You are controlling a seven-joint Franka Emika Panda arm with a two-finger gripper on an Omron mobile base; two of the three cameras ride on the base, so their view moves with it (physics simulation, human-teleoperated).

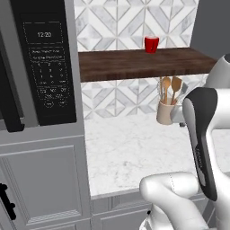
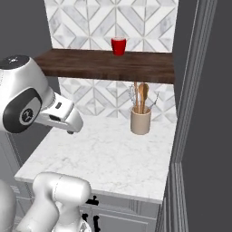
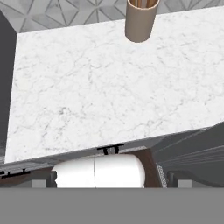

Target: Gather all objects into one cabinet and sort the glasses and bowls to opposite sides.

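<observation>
One red glass (image 1: 151, 44) (image 2: 118, 45) stands upright on the dark brown wooden shelf (image 1: 134, 63) (image 2: 104, 65), close to the tiled wall. My gripper (image 2: 69, 128) hangs over the middle of the marble counter (image 2: 108, 154) (image 3: 109, 87), well below the glass. It points down at the counter, open, with nothing in it. The bowls and the cabinet are out of view.
A beige utensil holder (image 1: 165, 112) (image 2: 140, 120) (image 3: 140, 19) with wooden spoons stands at the back of the counter under the shelf. A black microwave (image 1: 47, 63) is on the left. A tall grey panel (image 2: 199, 99) bounds the counter on the right. Base cabinet fronts (image 1: 49, 179) lie below.
</observation>
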